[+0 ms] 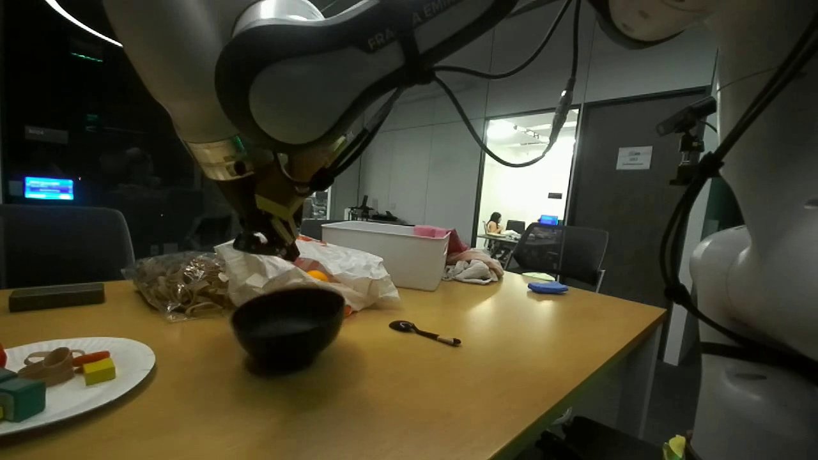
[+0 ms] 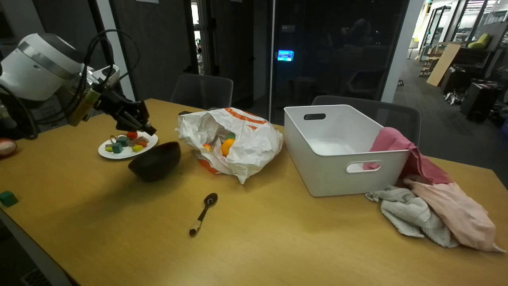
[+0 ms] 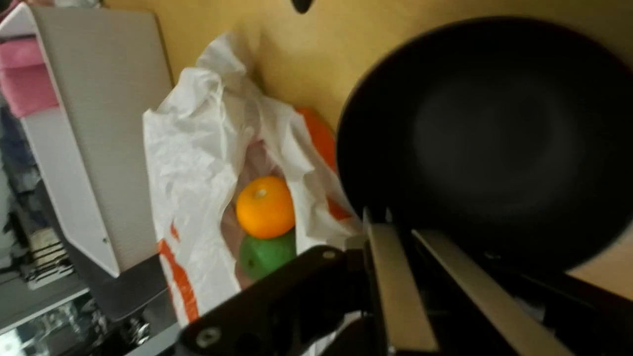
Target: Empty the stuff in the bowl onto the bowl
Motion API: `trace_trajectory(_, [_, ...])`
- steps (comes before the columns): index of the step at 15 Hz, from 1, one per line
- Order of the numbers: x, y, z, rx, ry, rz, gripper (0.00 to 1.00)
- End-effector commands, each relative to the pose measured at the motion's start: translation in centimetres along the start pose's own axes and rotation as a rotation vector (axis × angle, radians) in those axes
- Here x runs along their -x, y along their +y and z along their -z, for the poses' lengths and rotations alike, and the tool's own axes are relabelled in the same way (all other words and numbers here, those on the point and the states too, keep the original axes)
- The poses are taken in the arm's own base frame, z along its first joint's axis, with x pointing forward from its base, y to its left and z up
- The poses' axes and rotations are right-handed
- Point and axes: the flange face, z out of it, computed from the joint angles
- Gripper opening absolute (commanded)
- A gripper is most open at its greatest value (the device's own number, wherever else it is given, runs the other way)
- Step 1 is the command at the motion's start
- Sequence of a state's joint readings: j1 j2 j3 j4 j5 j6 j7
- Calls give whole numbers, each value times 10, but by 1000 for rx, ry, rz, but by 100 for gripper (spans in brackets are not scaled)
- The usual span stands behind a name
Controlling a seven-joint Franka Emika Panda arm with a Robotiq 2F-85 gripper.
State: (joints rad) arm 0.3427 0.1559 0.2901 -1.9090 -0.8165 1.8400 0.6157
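Clearly "FRA" on arm (image 1: 313, 96) above bowl (image 1: 287, 326).

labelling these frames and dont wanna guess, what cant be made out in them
Black bowl: wrist view, part of its rim hidden behind the gripper.
White bag: wrist view, anything deeper inside hidden by its folds.
Round thing: in an exterior view, cut off by the left edge; identity unclear.
Door sign: in an exterior view, lettering too small.

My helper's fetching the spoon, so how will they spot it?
In an exterior view, find the large white bin. Left of it in the picture is a white bag; the spoon lies nearer the viewer. It's slim and long-handled, unlike the bulky bag or rounded black bowl.
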Motion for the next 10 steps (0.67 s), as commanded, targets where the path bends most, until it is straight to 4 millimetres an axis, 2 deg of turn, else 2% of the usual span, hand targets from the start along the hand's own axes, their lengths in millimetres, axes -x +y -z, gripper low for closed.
trace_trajectory(1, [2,7,-15,-179,-105,-17,7])
trace_trajectory(5, [4,10,-27,-395,-168,-74,8])
trace_trajectory(6, [4,10,-26,-415,-164,-87,33])
trace_trajectory(7, [3,11,-25,-429,-164,-95,34])
trace_trajectory(10, [-1,13,-10,-491,-145,-121,55])
